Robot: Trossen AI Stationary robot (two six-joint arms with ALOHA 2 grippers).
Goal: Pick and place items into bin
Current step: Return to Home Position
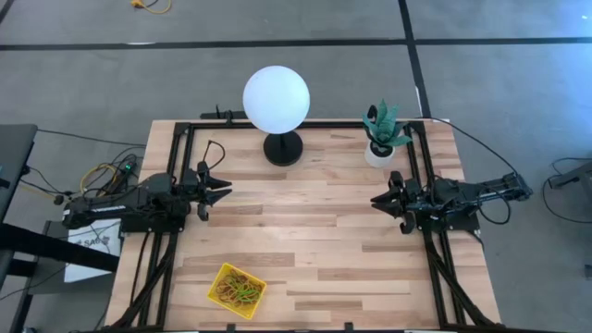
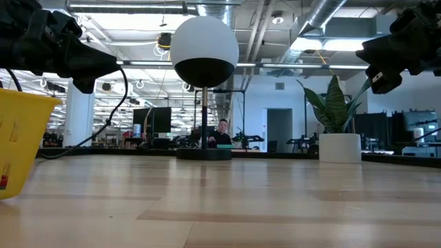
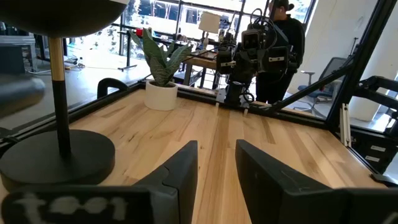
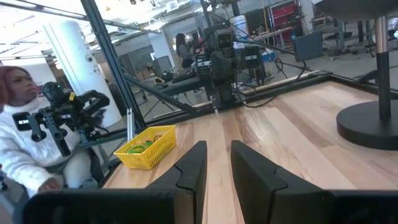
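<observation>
Top-down view of a pale wood-plank worktop [image 1: 324, 240] w/ two dark robot arms. Left hand [image 1: 225, 191] hovers at 9 o'clock and right hand [image 1: 377, 199] at 3 o'clock, tips facing each other, well apart. Both are released: each wrist view shows a clear gap between the two fingers [image 3: 177, 174], nothing held.

Bin [image 1: 218, 277], bright yellow, sits at 7 o'clock near the front edge, turned diamond-wise. Bands [image 1: 239, 290] lie inside it in a tangled heap, green, yellowish & a little red. No band shows loose on the wood, so the sorting looks done or nearly so.

Handling, as a guess: bands are v. light, limp & rubbery. They should grip the fingers but snag on each other, so lifting one may drag others along. Best hold is a pinch on one strand where a loop arches up. Bin looks light too & could slide if nudged.

Surface: smooth, level planks w/ black frame rails [image 1: 324, 123] round the edges. Lamp [image 1: 276, 99], white globe on black base, at 12 o'clock. Plant [image 1: 383, 125] in a white pot [image 1: 378, 154] at 1 o'clock, near the right arm.

Room: open lab, ceiling ducts [image 2: 324, 14], grey floor [image 1: 92, 83]. A person [image 4: 25, 143] in a white top sits off the 6 o'clock edge. A second person [image 3: 283, 43], in dark clothes, stands beyond the 3 o'clock side.
</observation>
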